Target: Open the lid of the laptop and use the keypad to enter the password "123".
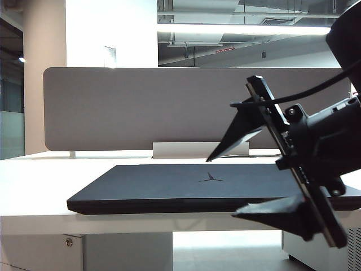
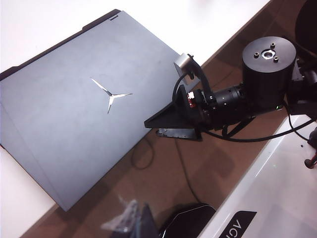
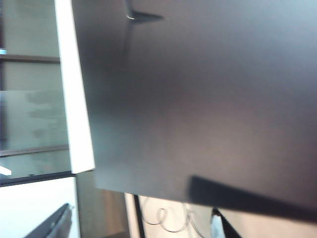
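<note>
Currently laptop (image 1: 186, 189) sits shut on the white worktop (image 1: 34, 180), grey divider board (image 1: 141, 107) behind; right end effector (image 1: 248, 183) spread wide at its front edge, left end effector clenched, unseen.

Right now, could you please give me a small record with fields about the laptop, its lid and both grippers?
laptop: slim black laptop flat on the white table, front edge overhanging
lid: dark matte lid with silver three-pointed emblem, closed
right gripper: black two-finger right gripper, open, at the laptop's front edge, one finger above, one below
left gripper: not visible, shut
behind: grey divider board
</note>
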Robot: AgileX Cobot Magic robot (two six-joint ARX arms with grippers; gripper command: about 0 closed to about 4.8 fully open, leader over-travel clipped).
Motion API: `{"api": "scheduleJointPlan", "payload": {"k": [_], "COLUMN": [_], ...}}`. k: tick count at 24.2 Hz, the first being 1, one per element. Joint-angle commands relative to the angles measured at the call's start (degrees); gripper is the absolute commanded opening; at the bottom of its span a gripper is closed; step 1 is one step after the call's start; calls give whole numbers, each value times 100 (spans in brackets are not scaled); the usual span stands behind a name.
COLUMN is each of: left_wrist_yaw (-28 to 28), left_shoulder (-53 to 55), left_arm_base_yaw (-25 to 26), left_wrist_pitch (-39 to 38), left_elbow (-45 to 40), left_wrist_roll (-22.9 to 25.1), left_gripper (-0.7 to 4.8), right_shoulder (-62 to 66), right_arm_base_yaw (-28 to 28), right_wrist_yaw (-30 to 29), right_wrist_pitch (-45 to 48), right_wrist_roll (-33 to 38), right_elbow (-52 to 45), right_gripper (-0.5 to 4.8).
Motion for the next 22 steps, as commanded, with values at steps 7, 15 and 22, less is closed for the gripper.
{"api": "scheduleJointPlan", "payload": {"k": [7, 15, 22], "left_wrist_yaw": [-46, -44, -42], "left_shoulder": [-4, -4, -2], "left_arm_base_yaw": [-2, -2, -2], "left_wrist_pitch": [-94, -136, -251], "left_elbow": [24, 24, 24], "left_wrist_roll": [2, 4, -4], "left_gripper": [-3, -3, -3], "right_shoulder": [63, 68, 96], "right_arm_base_yaw": [0, 35, 562], "right_wrist_yaw": [153, -2, 463], "right_wrist_pitch": [258, -413, -599], "right_wrist_roll": [-31, -20, -17], "right_elbow": [293, 295, 286], "right_gripper": [251, 251, 251]}}
